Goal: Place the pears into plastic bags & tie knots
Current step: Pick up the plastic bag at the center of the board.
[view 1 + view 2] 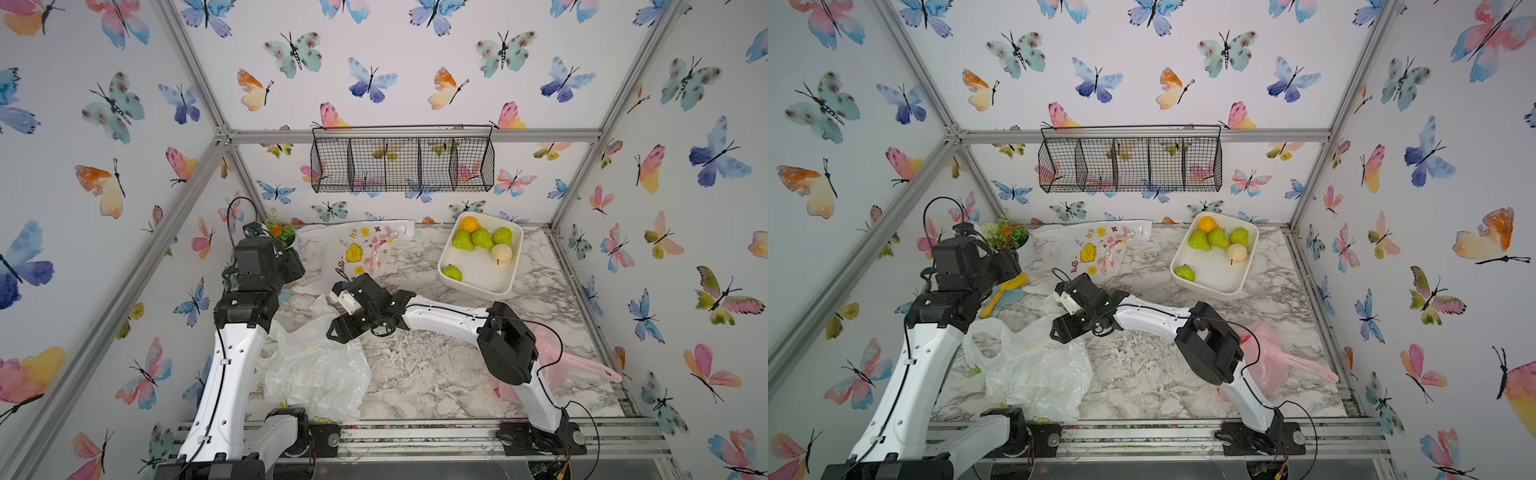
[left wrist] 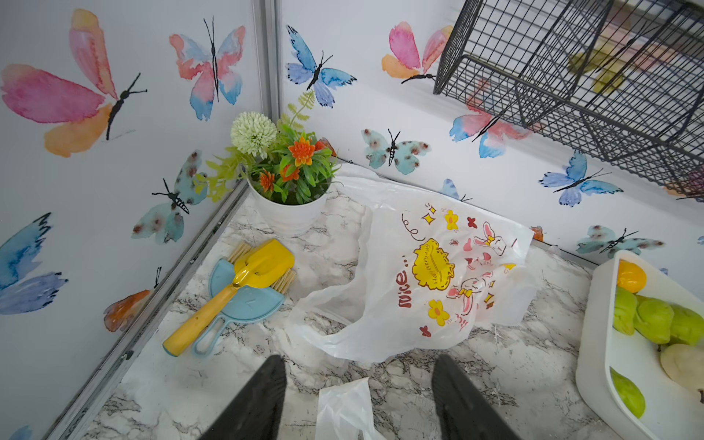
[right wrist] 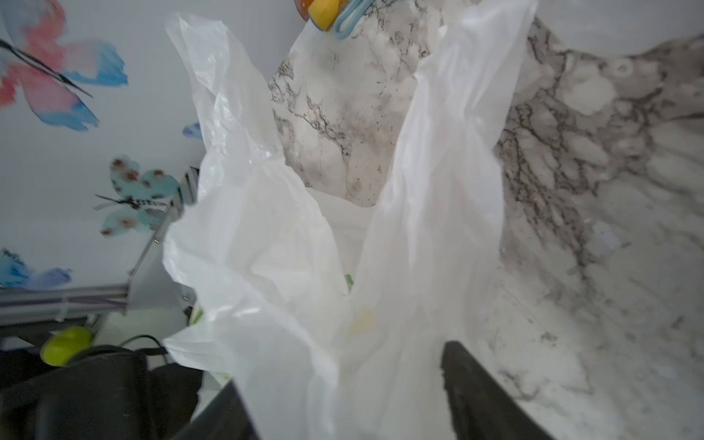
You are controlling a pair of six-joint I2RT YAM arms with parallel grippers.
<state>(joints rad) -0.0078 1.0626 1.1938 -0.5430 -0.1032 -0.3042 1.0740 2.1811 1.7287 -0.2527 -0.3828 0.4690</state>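
Observation:
Green pears (image 1: 482,239) and a cream one (image 1: 501,252) lie in the white tray (image 1: 509,286) at the back right. The lemon-print white plastic bag (image 1: 316,374) is crumpled at the front left. My right gripper (image 3: 341,364) stands open over that bag's mouth, film (image 3: 419,228) filling the gap between its fingers. My left gripper (image 2: 360,360) is open above the marble, with nothing between its fingers. The cartoon-doodle bag (image 2: 430,274) lies flat just beyond it. The pink bag (image 1: 557,365) sits behind my right arm's elbow. No knots show.
A potted plant (image 2: 289,213) fills the back left corner, with a yellow brush and blue dustpan (image 2: 244,289) beside it. A wire basket (image 1: 403,160) hangs on the back wall. An orange (image 1: 469,224) shares the tray. A small green round thing (image 3: 66,344) lies beside the lemon bag.

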